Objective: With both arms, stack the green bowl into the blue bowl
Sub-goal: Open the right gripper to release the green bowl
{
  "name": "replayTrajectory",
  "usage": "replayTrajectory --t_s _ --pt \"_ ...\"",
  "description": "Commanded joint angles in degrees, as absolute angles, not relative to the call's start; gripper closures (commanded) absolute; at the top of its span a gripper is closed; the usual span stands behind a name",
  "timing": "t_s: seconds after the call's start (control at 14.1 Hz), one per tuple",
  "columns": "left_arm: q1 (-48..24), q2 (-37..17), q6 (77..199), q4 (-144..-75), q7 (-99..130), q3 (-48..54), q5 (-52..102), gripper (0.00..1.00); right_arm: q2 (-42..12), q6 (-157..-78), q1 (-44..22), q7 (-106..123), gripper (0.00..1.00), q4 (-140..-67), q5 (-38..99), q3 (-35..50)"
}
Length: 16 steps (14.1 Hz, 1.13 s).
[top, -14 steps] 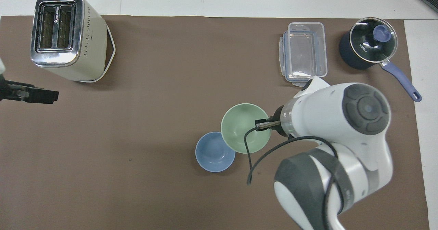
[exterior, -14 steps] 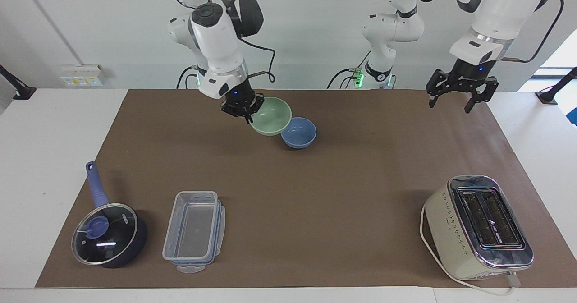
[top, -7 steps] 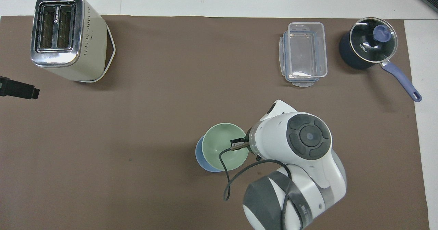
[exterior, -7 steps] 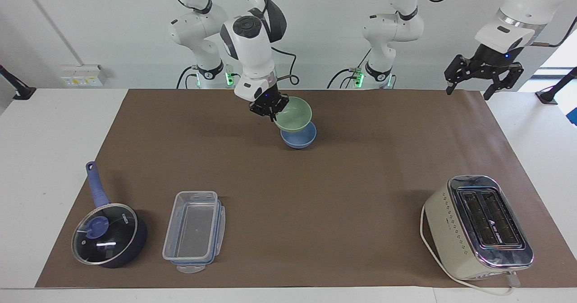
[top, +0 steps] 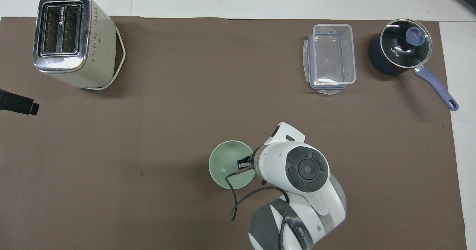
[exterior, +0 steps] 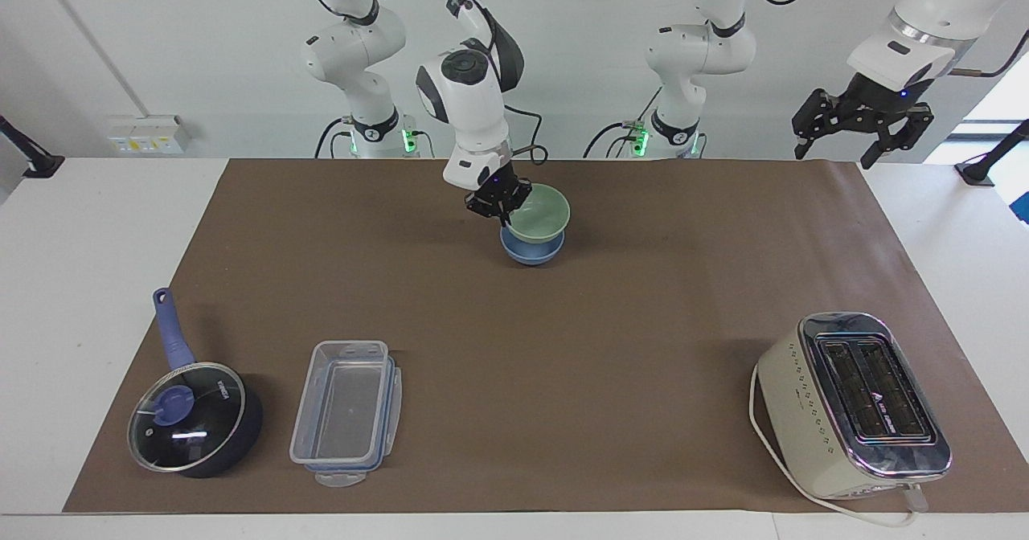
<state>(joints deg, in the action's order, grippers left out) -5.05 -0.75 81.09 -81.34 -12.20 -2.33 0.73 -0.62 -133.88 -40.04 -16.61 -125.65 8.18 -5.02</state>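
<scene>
green bowl [exterior: 540, 213] moved over blue bowl [exterior: 530, 251], hiding it overhead.

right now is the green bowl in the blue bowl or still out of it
Still out. The green bowl is held tilted just above the blue bowl, whose wall shows below it. The right gripper grips its rim.

The right arm bends down from its base, its wrist pointing steeply downward. The right tool [exterior: 500, 204] is closed on the rim of the green bowl [exterior: 540, 213] and holds it a little tilted. The left arm waits, raised above its own end of the surface. The left tool [exterior: 862, 122] hangs in the air, its fingers [exterior: 804, 128] spread wide apart.
</scene>
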Motion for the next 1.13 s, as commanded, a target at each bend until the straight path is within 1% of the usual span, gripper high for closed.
replayTrajectory --t_s 0.0,0.21,0.71,1.06 --pt "-4.75 -0.97 79.01 -80.24 -12.39 -2.02 -0.35 0.00 0.18 -138.77 -40.60 -17.49 1.00 -129.72 8.53 -4.92" --pt "-4.66 0.26 79.28 -82.35 -12.13 -2.02 -0.26 0.00 0.00 -139.83 -40.78 -17.40 1.00 -130.25 8.53 -4.92" --pt "-2.73 0.44 79.45 -82.71 -12.22 -2.02 -0.26 0.00 -1.58 -142.29 -40.61 -16.96 1.00 -130.17 8.79 -4.92" --pt "-2.99 0.44 79.37 -82.70 -12.22 -1.93 -0.26 0.00 -1.93 -142.38 -40.69 -17.05 1.00 -130.69 8.79 -4.92"
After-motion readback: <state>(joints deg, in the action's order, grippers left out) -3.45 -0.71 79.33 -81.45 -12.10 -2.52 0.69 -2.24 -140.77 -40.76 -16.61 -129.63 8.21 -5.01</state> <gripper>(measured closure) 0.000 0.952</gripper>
